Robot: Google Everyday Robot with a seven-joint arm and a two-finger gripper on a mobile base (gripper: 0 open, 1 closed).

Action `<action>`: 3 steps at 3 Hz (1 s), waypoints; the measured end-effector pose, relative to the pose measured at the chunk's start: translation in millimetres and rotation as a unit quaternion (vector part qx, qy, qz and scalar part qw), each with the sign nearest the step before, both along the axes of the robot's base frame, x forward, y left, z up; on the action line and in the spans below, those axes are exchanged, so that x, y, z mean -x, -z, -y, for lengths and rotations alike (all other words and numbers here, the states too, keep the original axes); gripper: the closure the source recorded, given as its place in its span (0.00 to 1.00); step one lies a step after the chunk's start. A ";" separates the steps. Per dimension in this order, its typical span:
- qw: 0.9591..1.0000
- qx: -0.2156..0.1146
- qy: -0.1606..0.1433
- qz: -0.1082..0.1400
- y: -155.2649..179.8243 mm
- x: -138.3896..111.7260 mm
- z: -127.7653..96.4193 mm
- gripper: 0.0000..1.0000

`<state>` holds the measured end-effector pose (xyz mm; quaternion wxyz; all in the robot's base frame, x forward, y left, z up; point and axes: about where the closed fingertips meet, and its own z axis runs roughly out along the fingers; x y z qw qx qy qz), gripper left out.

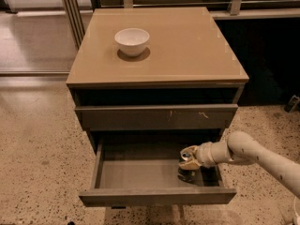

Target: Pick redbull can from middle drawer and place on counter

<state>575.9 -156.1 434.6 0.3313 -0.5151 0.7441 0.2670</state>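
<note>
Down at lower right of centre with the gripper (189, 164), right at the can (187, 153) in the right end of the open drawer (157, 197); cannot tell whether closed on it or merely around it. Looks like the grasp stage: not yet lifted out, not yet set on the counter (187, 46) above, beside the bowl (132, 40). Seems upright, long axis vertical, silver top up.

- Redbull can (186, 153): slim, silver top, dark body, upright, right at the gripper (189, 163).
- Middle drawer (136, 175): pulled open, gripper inside its right end.
- Counter (187, 46): glossy tan, well above gripper.
</note>
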 end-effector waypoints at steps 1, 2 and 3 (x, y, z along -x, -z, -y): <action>1.000 -0.012 -0.021 0.007 -36.2 8.4 -7.4 1.00; 0.999 -0.020 -0.036 0.005 -94.4 17.3 -11.3 1.00; 0.999 -0.014 -0.045 0.018 -185.9 22.3 -13.4 1.00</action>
